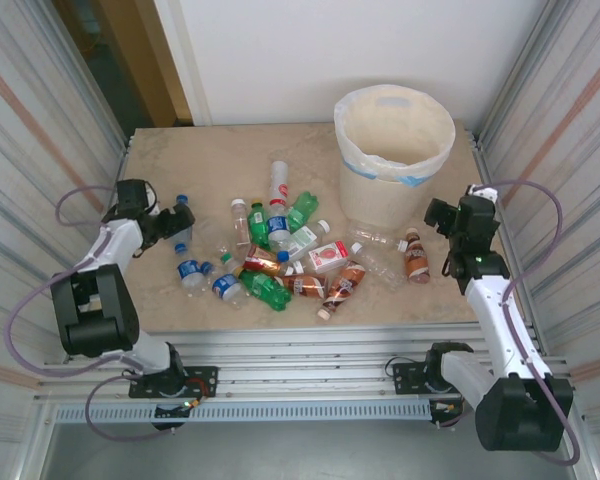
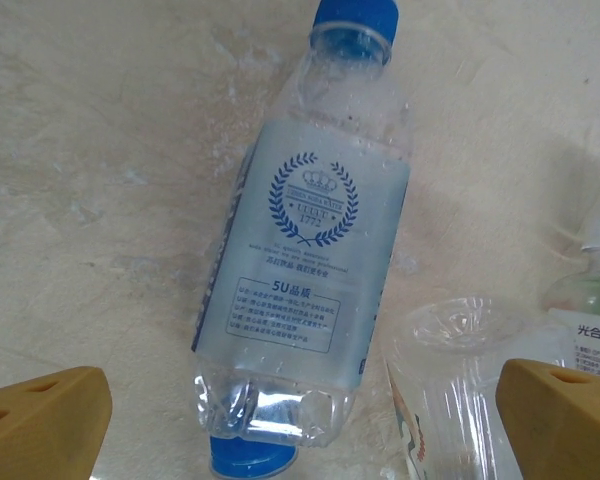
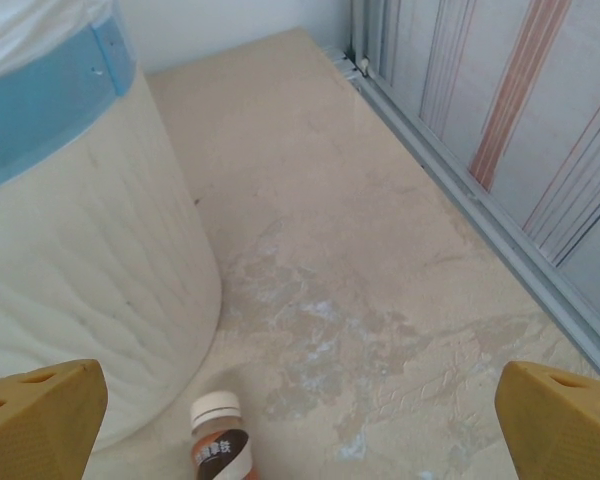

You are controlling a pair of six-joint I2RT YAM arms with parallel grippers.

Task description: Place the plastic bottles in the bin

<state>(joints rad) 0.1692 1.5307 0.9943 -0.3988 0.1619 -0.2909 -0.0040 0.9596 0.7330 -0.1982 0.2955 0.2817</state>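
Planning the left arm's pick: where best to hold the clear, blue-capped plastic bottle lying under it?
Probably the labelled middle of the clear blue-capped plastic bottle, from above, squeezing across its width: it lies flat and is evenly round there.

About sixteen plastic bottles (image 1: 305, 240) lie heaped mid-desk (image 1: 210, 165); the tangle blurs an exact count. One bin (image 1: 393, 150) stands at one o'clock.

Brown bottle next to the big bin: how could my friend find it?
Find the round cream-coloured bin lined with a white bag at the far right of the beige table. By its base, on the right, sits a small brown-filled plastic bottle with a white cap. Other brown bottles lie in the middle heap; this one is the rightmost bottle of all.
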